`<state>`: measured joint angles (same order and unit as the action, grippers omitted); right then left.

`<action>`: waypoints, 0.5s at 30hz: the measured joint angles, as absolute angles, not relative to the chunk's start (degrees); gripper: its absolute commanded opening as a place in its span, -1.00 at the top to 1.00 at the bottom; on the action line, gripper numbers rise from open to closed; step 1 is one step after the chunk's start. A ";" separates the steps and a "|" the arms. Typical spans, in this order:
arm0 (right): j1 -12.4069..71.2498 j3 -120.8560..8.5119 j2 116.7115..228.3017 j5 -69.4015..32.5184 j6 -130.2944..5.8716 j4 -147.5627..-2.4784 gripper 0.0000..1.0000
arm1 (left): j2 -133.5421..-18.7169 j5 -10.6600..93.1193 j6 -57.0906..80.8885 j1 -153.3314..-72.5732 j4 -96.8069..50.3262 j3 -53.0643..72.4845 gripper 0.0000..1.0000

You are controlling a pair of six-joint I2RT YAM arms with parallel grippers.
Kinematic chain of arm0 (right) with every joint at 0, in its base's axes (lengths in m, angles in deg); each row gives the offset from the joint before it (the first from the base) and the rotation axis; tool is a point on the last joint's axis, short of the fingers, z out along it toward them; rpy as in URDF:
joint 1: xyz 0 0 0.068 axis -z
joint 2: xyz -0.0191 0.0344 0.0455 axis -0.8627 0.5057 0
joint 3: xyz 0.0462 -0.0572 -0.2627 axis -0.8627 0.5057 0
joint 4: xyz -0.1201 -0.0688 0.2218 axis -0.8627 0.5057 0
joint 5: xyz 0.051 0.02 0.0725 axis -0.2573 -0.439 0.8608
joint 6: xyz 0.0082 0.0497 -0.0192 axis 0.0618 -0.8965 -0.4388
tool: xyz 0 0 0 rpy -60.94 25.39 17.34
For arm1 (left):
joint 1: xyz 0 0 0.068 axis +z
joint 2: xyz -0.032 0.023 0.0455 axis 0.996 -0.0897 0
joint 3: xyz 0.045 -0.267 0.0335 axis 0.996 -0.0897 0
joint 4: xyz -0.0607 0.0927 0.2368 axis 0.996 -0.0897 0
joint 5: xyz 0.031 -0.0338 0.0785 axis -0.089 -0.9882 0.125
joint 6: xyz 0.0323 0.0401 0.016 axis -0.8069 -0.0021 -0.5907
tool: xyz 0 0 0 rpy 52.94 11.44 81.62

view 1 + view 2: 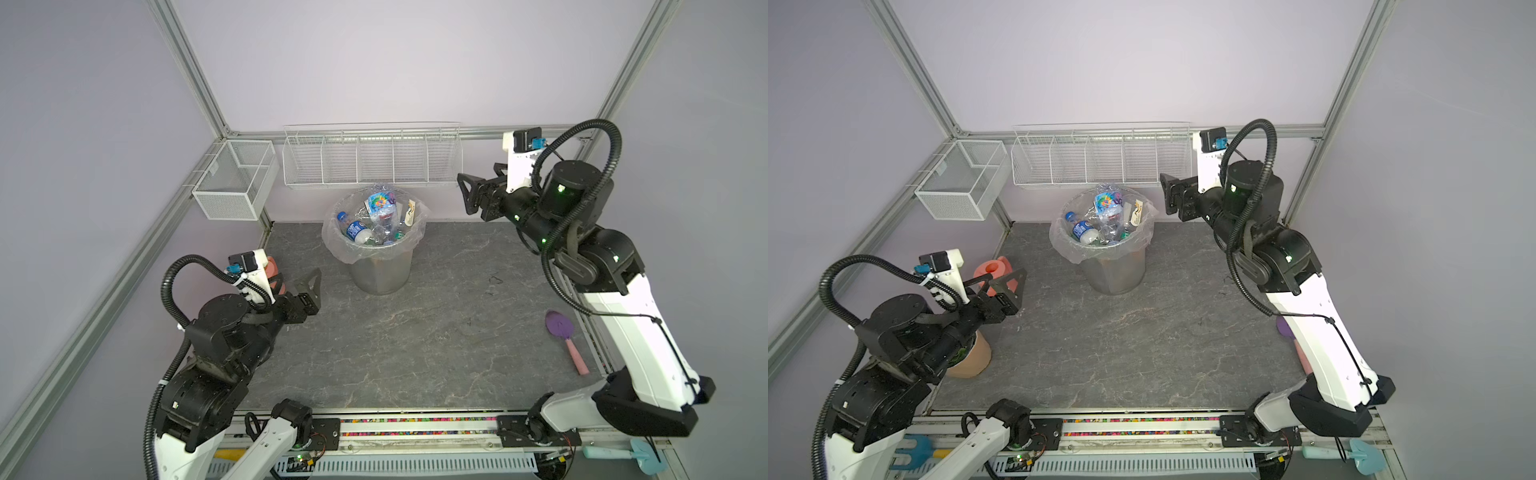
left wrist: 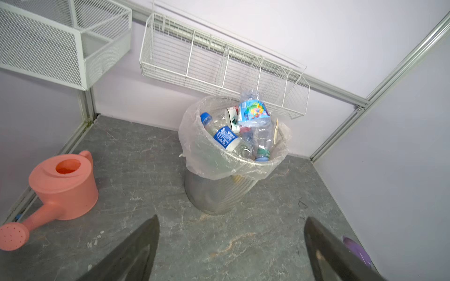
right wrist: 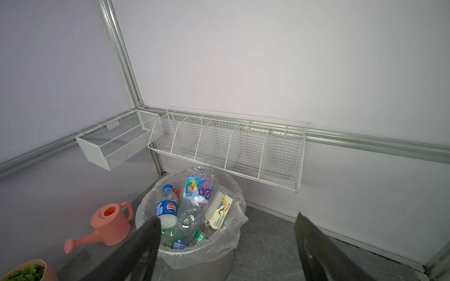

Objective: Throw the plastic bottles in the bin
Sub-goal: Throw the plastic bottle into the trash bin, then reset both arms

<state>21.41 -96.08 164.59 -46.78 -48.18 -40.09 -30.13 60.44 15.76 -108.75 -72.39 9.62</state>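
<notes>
Camera layout: one overhead stereo pair plus one camera on each wrist.

Both top views look steeply down from high above the front edge of the bench (image 1: pixel 415 332), facing the back wall (image 1: pixel 374 62). They are far enough off to cover the whole bench and the bin (image 1: pixel 380 274), and differ only by a small sideways offset. The left wrist view looks from well above the bench, past the left gripper (image 2: pixel 231 217), toward the bin and the back corner. The right wrist view looks from higher up beside the bin, past the right gripper (image 3: pixel 226 216), down into it. Both wrist views share the bin, the wire baskets (image 2: pixel 219 65) and the watering can (image 2: pixel 63 187).
</notes>
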 measured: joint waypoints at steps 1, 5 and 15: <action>21.41 -94.22 163.04 -47.57 -47.74 -40.49 -0.77 | -30.04 60.99 15.34 -108.75 -71.98 9.77 -0.85; 21.67 -85.46 155.61 -50.93 -46.26 -42.85 -0.76 | -29.41 63.35 14.08 -108.75 -70.51 9.73 -0.85; 21.78 -68.58 138.67 -60.66 -44.14 -47.68 -0.76 | -25.50 69.64 12.33 -108.75 -66.53 5.20 -0.83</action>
<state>21.78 -68.58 138.67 -60.66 -44.14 -47.68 -25.50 69.64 12.33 -108.75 -66.53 5.20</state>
